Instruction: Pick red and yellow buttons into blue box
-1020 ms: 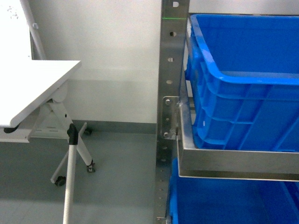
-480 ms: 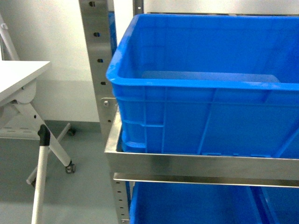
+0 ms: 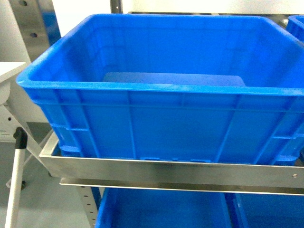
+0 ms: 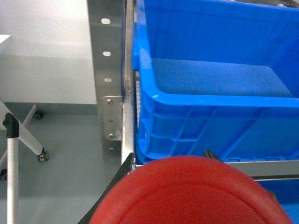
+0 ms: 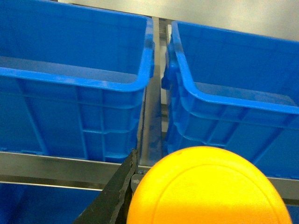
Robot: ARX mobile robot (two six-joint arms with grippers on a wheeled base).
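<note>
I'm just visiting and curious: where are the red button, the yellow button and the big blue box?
red button (image 4: 187, 193), left wrist view, dome cap
yellow button (image 5: 208, 186), right wrist view, dome cap
blue box (image 3: 156, 88), head view, front rim

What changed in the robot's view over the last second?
The head camera swung right: the blue box, cut off at the right edge a second ago, now fills the middle of the head view, while the white table and the steel shelf post slid off to the left. The box stayed on its steel shelf, and nothing shows inside it.
</note>
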